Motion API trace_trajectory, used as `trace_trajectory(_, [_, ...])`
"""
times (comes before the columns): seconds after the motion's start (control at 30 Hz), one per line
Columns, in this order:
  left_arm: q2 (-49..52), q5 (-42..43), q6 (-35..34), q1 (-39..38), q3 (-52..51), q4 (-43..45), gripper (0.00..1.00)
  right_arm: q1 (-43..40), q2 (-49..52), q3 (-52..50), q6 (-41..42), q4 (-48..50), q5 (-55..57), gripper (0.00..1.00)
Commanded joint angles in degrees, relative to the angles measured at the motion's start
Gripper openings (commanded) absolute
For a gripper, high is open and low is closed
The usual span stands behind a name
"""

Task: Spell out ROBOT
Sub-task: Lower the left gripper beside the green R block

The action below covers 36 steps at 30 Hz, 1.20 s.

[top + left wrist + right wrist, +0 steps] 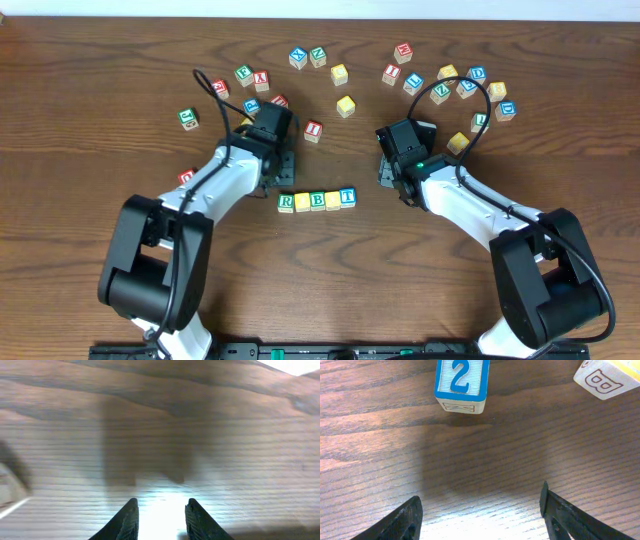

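Five small wooden cubes lie in a row at the table's middle front: green R, a yellow top, green B, another yellow top and blue T. My left gripper hovers just behind the row's left end. Its fingers stand a little apart over bare wood, holding nothing. My right gripper is to the right of the row. Its fingers are spread wide and empty.
Many loose letter cubes are scattered along the back, such as a red I and a yellow one. A blue "2" cube and a cube with an outlined B lie ahead of the right gripper.
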Motion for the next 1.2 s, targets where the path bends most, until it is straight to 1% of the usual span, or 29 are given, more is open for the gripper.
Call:
trace_trajectory(0.0, [-0.48, -1.86, -0.22, 2.47, 1.84, -1.55, 0.28, -0.24, -1.6, 0.92, -0.46, -0.11, 0.33, 0.71])
trace_trajectory(0.2, [-1.62, 0.26, -0.2, 5.4, 2.01, -6.47, 0.28, -0.24, -1.6, 0.9, -0.46, -0.09, 0.33, 0.71])
trace_trajectory(0.33, [-2.6, 2.82, -0.2, 5.46, 2.01, -12.63, 0.28, -0.24, -1.6, 0.9, -0.46, -0.09, 0.33, 0.72])
trace_trajectory(0.43, [-3.04, 3.19, -0.17, 5.42, 2.01, -17.18, 0.28, -0.24, -1.6, 0.9, -0.46, -0.07, 0.33, 0.72])
trace_trajectory(0.53, [-3.21, 4.55, 1.09, 5.35, 2.01, -19.89, 0.28, -0.24, -1.6, 0.9, -0.46, -0.07, 0.33, 0.72])
trace_trajectory(0.73, [-3.21, 7.52, 2.67, 5.35, 2.01, -20.7, 0.28, -0.24, -1.6, 0.9, -0.46, -0.11, 0.31, 0.71])
trace_trajectory(0.9, [-3.21, 7.76, 2.67, 5.35, 2.01, -20.37, 0.27, -0.22, -1.6, 0.9, -0.44, -0.11, 0.31, 0.71])
trace_trajectory(0.93, [-3.21, 8.39, 3.19, 5.35, 2.01, -20.22, 0.27, -0.22, -1.6, 0.9, -0.44, -0.11, 0.31, 0.71])
trace_trajectory(1.0, [-3.21, 12.2, 5.79, 5.35, 2.01, -19.61, 0.27, -0.22, -1.6, 0.9, -0.44, -0.09, 0.31, 0.71])
trace_trajectory(1.03, [-3.21, 13.2, 5.9, 5.35, 2.01, -19.32, 0.27, -0.22, -1.6, 0.9, -0.46, -0.09, 0.31, 0.71])
trace_trajectory(1.17, [-3.21, 13.51, 5.86, 5.35, 2.01, -18.53, 0.27, -0.22, -1.6, 0.9, -0.46, -0.13, 0.31, 0.71])
